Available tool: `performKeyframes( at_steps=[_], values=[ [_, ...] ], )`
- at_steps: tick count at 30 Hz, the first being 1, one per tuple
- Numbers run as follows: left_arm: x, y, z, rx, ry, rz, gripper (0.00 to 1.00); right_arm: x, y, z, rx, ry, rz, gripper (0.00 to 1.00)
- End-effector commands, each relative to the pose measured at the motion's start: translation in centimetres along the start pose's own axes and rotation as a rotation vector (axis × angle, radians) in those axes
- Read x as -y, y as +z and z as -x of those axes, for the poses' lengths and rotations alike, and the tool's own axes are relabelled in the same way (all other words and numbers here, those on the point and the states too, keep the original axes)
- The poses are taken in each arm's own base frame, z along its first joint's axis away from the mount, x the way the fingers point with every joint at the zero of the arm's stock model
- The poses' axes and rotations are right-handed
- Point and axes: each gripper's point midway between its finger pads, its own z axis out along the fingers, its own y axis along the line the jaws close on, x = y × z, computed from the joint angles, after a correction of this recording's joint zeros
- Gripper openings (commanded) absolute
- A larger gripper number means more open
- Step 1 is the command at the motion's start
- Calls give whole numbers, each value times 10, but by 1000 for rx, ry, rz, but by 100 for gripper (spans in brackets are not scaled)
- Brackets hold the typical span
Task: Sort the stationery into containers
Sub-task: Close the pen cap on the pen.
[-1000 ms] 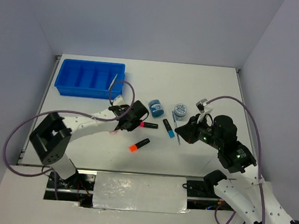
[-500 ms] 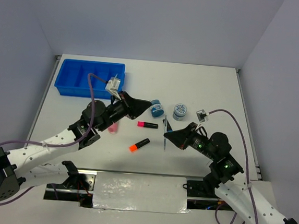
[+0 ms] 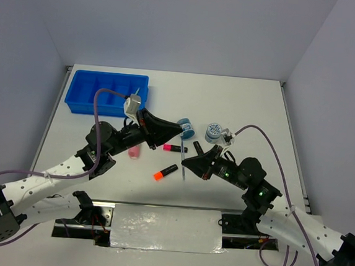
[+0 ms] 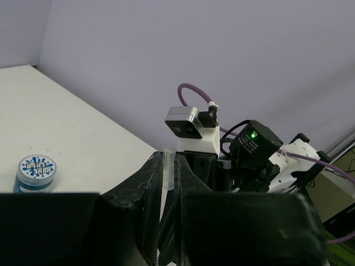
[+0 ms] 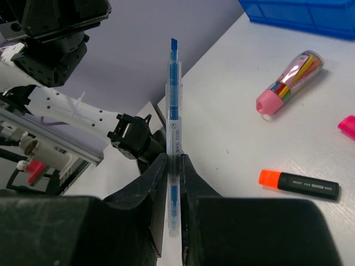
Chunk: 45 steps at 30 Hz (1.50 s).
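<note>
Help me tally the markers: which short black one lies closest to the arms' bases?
The orange-tipped marker, alone out in front; the pink-tipped marker lies farther back.

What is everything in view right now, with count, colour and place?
tray: one, bright blue, far left
jars: two, blue, side by side mid-scene
pink-ended marker: one, black, centre
orange-ended marker: one, black, nearer than the pink-ended one
third marker: one, black, end hidden by right gripper
tube: one, pink, left of orange-ended marker
clear pen: one, in left gripper
blue pen: one, in right gripper
left gripper: black, shut on clear pen
right gripper: black, shut on blue pen
</note>
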Motion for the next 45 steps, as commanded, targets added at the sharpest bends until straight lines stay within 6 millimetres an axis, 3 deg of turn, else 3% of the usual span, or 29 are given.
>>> performKeyframes(
  at_steps=[1,13,29,45],
  values=[
    [23,-4,27,60,85,-74,0,-31,1,38,119,-94,87,0],
    [14,0,25,51,76,-30,0,-57,1,40,66,-189,198,0],
    [14,1,21,48,58,-44,0,-54,2,48,92,-201,162,0],
    [8,4,11,21,-9,-24,0,-65,3,72,173,-252,170,0]
  ],
)
